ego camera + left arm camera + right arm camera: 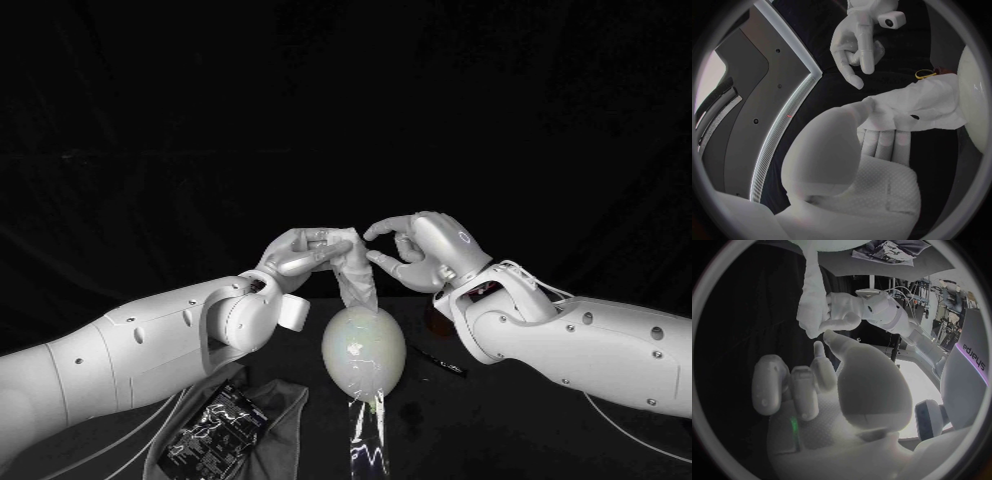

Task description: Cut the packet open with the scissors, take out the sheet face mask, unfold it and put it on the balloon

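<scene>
**Mask hangs over balloon**

Nearest, the packet (216, 425) lies flat on the table (505, 440). Beyond it is the balloon (361, 350). The mask (353, 268) dangles to its top, grasped by the left hand (300, 252). The right hand (421, 248) is just beside, released, fingers bent. The left wrist view shows the mask draped over the fingers (879, 137).

Clad in smooth white shells on both left arm (130, 355) and right arm (591, 345), dotted with small dark screws (588, 318). Rounded, bulbous wrist joint (253, 322) on the left. Silver, many-fingered left hand (299, 254) and right hand (421, 250), the latter marked with a small ring (464, 237) on its back. Thin pale cables (537, 285) looped at the right wrist, beside a red patch (485, 291). Dimpled texture on the left palm (882, 187).
</scene>
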You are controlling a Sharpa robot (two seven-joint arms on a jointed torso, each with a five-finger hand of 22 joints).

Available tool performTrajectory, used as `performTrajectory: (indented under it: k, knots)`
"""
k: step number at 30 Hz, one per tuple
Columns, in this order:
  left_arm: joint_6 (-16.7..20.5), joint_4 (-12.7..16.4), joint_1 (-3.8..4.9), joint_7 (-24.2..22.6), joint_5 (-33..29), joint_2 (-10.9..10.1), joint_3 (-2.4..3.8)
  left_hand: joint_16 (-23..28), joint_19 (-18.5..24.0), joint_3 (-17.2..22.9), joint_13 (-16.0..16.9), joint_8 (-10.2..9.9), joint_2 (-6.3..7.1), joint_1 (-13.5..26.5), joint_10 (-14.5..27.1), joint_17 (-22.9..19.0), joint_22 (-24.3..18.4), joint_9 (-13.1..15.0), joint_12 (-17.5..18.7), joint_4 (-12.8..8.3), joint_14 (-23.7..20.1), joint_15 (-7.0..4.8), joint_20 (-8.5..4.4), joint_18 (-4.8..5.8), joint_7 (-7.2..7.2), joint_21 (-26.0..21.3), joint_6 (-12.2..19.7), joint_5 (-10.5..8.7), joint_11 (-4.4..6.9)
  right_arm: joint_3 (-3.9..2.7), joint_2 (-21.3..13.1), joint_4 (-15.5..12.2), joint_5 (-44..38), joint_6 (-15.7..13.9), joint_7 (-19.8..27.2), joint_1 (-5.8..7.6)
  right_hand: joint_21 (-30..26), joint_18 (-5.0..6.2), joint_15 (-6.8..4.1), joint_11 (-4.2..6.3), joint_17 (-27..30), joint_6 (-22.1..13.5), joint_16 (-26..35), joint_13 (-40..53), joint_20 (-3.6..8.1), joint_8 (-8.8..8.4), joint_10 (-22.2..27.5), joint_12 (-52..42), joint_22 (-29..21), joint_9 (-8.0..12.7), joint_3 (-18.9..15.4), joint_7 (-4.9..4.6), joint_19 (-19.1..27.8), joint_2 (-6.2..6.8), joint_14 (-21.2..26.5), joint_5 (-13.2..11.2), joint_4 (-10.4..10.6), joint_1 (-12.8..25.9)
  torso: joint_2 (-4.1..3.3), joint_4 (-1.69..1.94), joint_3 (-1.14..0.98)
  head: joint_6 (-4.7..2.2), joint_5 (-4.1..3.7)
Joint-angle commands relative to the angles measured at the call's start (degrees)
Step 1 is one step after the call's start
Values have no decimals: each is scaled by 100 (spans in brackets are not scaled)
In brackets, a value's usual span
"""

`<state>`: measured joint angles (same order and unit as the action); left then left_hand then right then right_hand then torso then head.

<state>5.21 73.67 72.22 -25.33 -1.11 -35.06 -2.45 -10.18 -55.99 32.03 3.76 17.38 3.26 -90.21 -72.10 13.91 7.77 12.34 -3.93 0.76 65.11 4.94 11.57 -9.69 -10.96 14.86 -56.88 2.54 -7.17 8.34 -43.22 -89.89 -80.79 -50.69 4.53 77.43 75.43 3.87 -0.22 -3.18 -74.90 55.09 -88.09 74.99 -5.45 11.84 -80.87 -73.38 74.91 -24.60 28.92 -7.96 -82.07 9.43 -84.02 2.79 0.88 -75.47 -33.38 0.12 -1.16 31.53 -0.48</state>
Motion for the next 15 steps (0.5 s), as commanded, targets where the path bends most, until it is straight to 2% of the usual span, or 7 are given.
performTrajectory:
  k: [1,8,15]
  knots:
    - [23,37,7,-16,76,-10,2,13,22,18,6,-29,-10,30,-71,13,12,8,-12,-49,43,-24,-22,-48,-5,33,-22,22,17,-3,31,-11,-120,-329,-244,-5,-5,-64,-23,-16,-1174,21,-16,351,-23,-35,-25,-18,1082,14,-16,-22,-15,24,-485,15,26,63,1,-5,-4,2,-1]
    - [0,103,5,-2,161,-46,-12,4,58,15,2,-18,3,94,-89,33,21,16,-8,-80,68,-37,-12,-37,12,48,-57,22,31,-3,183,88,-60,-338,-378,-11,-14,-61,-23,-16,-1168,32,-13,348,-25,-46,-25,-17,1079,26,-14,-21,-11,17,-483,12,54,92,-1,-5,-3,13,-10]
    - [-25,169,4,8,205,-69,-18,3,65,16,1,-16,5,104,-93,38,23,18,-7,-89,72,-40,-12,-38,14,51,-64,22,34,-4,325,194,-45,-215,-452,-15,-29,-58,-23,-15,-1156,33,-6,339,-25,-48,-18,-5,1074,28,-15,-21,-3,18,-479,9,58,96,0,-1,2,20,-14]
